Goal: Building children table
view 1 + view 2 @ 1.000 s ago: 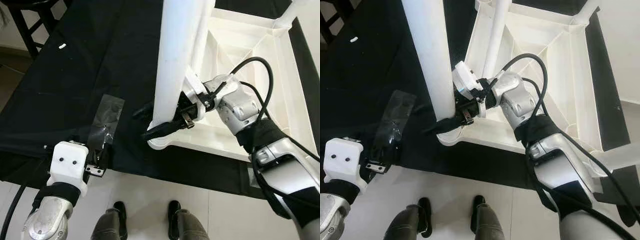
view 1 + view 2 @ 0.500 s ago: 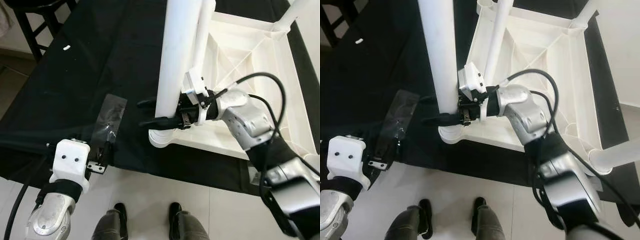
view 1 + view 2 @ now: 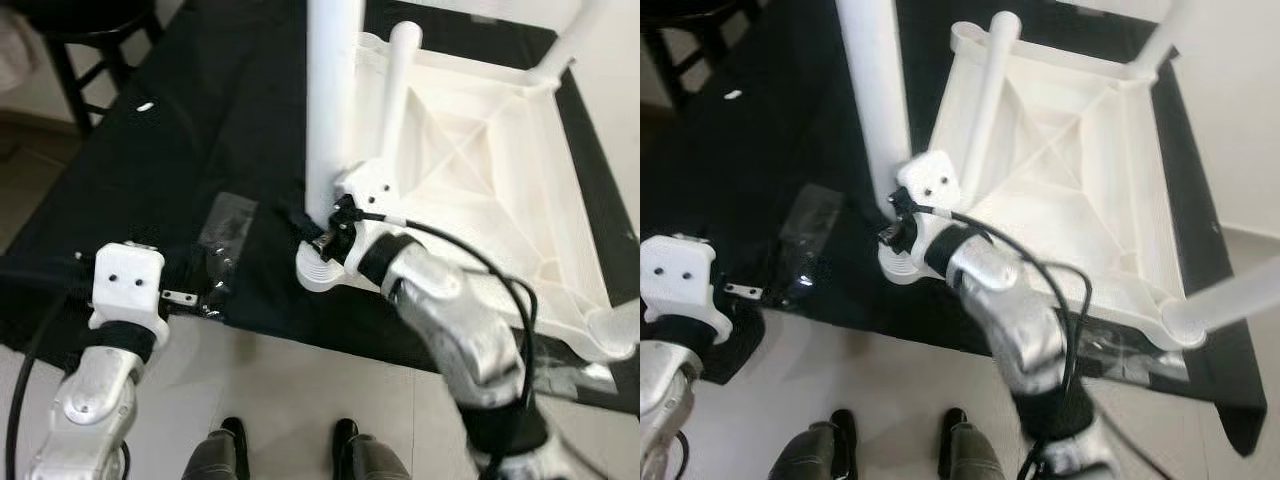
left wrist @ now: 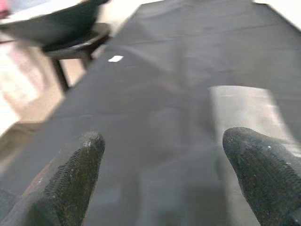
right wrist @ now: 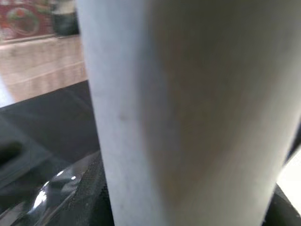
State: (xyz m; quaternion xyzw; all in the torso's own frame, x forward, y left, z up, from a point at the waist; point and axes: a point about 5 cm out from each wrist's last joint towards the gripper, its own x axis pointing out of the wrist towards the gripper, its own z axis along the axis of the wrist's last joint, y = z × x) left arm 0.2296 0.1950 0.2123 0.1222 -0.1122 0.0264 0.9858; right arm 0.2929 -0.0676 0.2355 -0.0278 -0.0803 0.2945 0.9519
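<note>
At frame centre, the right gripper clasps the upright white leg just above its corner socket on the overturned table. Lower left, the left gripper hangs spread over black cloth.

The right arm reaches forward and across, its right gripper closed around the white table leg near its base. The left arm is bent low, its left gripper held with fingers spread.
</note>
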